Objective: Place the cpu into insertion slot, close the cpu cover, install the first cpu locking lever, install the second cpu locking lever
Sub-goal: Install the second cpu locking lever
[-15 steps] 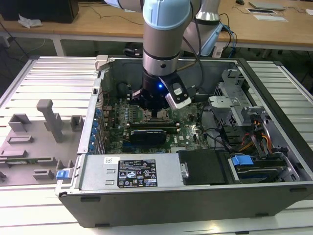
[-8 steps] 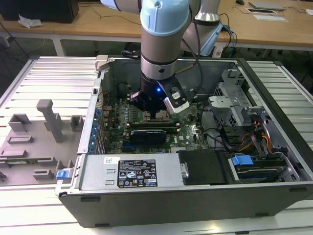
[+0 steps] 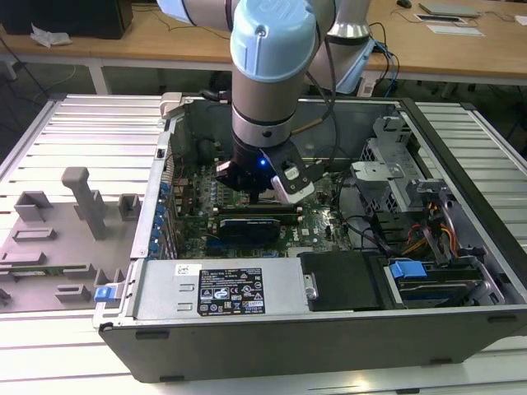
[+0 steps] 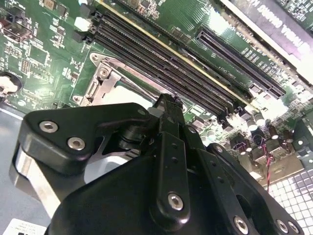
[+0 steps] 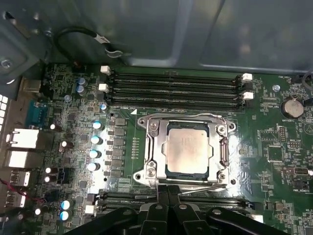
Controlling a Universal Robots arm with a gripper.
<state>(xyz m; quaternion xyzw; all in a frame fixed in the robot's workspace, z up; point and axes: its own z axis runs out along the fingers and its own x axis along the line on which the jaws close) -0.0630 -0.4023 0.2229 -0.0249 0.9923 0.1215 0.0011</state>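
cpu (image 5: 187, 151) sits under the closed cpu cover (image 5: 152, 147); end effector (image 5: 168, 192) clenched empty at the socket edge. Risk: fingertips slipping off a thin locking lever (image 5: 205, 186), scraping the board.

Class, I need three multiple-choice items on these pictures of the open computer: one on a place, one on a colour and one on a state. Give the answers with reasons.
1. Where is the cpu?
A. On the grey tray outside the case
B. In the insertion slot
C. Gripped in the tool

2. What colour is the circuit board?
A. Green
B. Red
C. White

3. How does the cpu cover stand?
A. Tipped upright, open
B. Taken off and lying on the board
C. Lying down around the chip

Answers:
1 B: in the first wrist view the cpu sits flat inside the insertion slot.
2 A: the circuit board is green in both wrist views.
3 C: the cpu cover lies flat, framing the chip, whose metal top shows through its cut-out.
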